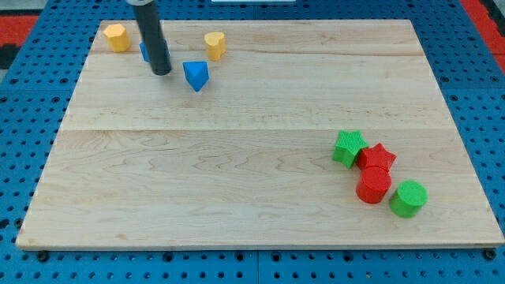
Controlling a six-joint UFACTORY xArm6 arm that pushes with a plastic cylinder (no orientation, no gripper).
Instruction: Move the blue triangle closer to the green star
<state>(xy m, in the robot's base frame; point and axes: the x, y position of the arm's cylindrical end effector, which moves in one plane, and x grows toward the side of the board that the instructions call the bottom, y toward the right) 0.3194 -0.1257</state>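
The blue triangle (196, 75) lies near the view's top left on the wooden board (237, 158). The green star (348, 147) sits far off at the view's lower right, touching a red star (377, 158). My tip (161, 71) rests on the board just left of the blue triangle, a small gap apart. The rod hides most of another blue block (144, 52) behind it; its shape cannot be made out.
A yellow block (117, 37) sits at the top left corner and another yellow block (215, 44) above the blue triangle. A red cylinder (373, 187) and a green cylinder (408, 198) cluster below the red star.
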